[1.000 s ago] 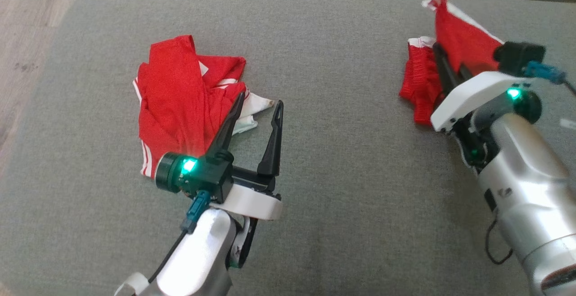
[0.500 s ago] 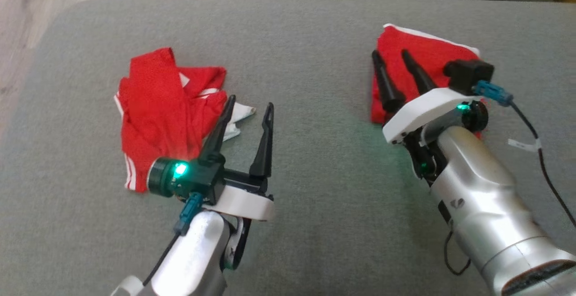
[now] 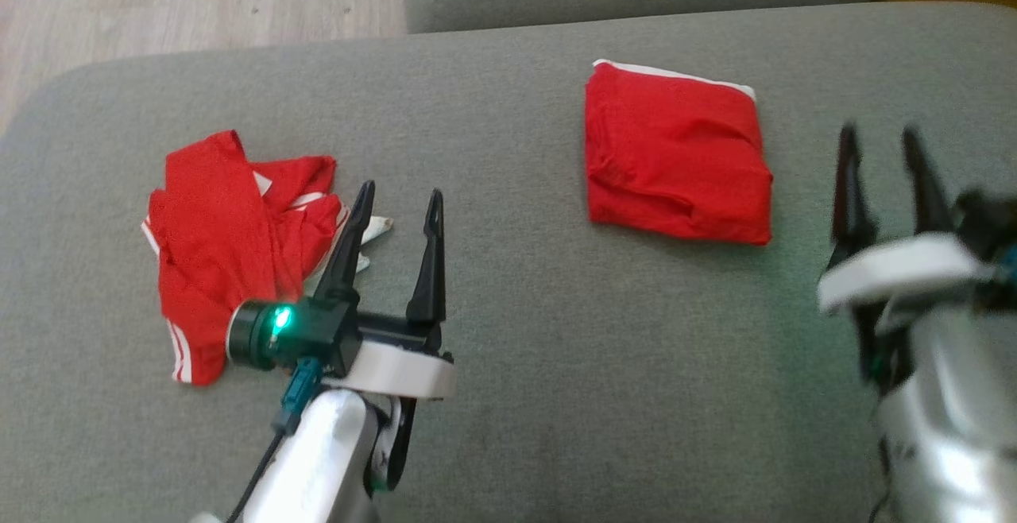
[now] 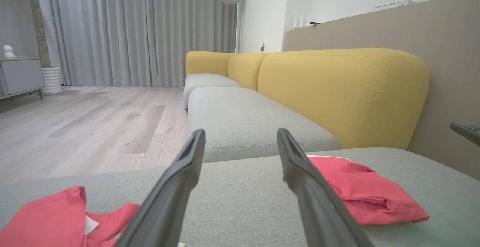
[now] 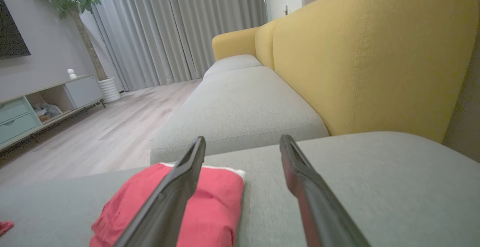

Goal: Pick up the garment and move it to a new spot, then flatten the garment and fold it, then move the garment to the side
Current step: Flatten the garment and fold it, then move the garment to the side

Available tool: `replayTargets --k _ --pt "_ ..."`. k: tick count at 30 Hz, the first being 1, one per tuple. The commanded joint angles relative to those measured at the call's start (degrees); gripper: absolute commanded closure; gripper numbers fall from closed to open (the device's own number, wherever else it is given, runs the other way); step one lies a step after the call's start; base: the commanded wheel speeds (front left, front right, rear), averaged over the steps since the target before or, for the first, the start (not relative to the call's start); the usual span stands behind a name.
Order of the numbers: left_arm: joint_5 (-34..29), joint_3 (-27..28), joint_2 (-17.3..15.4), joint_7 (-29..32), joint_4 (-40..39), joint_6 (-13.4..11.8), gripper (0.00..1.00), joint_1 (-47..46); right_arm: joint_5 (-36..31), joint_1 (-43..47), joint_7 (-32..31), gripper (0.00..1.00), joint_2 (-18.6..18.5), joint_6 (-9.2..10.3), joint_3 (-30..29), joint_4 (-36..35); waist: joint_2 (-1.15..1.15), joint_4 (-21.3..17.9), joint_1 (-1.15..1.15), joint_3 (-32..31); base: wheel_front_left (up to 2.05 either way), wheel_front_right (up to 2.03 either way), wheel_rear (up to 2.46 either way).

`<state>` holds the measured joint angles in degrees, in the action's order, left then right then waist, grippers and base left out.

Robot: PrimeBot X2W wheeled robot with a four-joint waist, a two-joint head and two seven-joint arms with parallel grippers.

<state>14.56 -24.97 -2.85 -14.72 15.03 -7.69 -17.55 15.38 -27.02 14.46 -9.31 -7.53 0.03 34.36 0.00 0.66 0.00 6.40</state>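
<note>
The right hand (image 3: 879,133) has just let go. A second ago it had the red cloth pinched and lifted; half a second ago its fingers lay over the packet. Now it has drawn back to the lower right of the head view, blurred with motion, fingers spread apart and holding nothing. The camera itself has swung as well, so the sideways shift of the scene isn't the cloth moving. The folded red garment (image 3: 675,161) lies free on the grey sofa cushion (image 3: 524,308), upper right of centre. It is a compact, roughly square packet with a white edge along its far side and a soft ridge near the front. I'd say that piece is folded but not yet set aside. The left hand (image 3: 401,189) hangs open and empty, just beside a crumpled red garment (image 3: 230,245) at the left, likely the next one to fold.
</note>
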Motion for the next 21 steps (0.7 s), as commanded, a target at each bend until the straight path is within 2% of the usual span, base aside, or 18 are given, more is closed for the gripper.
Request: replayTargets --k 1,5,10,21 --pt "-0.52 2.41 -0.56 -0.28 -1.76 0.38 0.00 -0.28 -1.60 1.26 0.52 0.00 2.00 0.04 -0.12 -3.58 0.00 -0.61 0.00 -0.43 0.00 0.00 0.00" --pt "-1.18 3.21 -0.42 -0.28 -1.77 1.08 0.00 1.21 -5.51 8.19 0.53 0.00 4.60 0.04 -2.68 -8.55 0.00 -1.21 0.00 -0.76 0.00 0.00 0.00" --pt "-1.92 3.91 -0.25 -0.28 -1.89 2.01 0.00 2.77 -6.02 13.93 0.53 0.00 6.16 0.04 -4.54 -12.51 0.00 -1.67 0.00 -1.08 0.00 0.00 0.00" --pt "-3.10 4.12 -0.06 -0.28 -1.88 3.30 0.00 2.81 -3.74 15.13 0.12 0.00 6.42 0.04 -4.22 -15.20 0.00 -1.02 0.00 -0.07 0.00 0.00 0.00"
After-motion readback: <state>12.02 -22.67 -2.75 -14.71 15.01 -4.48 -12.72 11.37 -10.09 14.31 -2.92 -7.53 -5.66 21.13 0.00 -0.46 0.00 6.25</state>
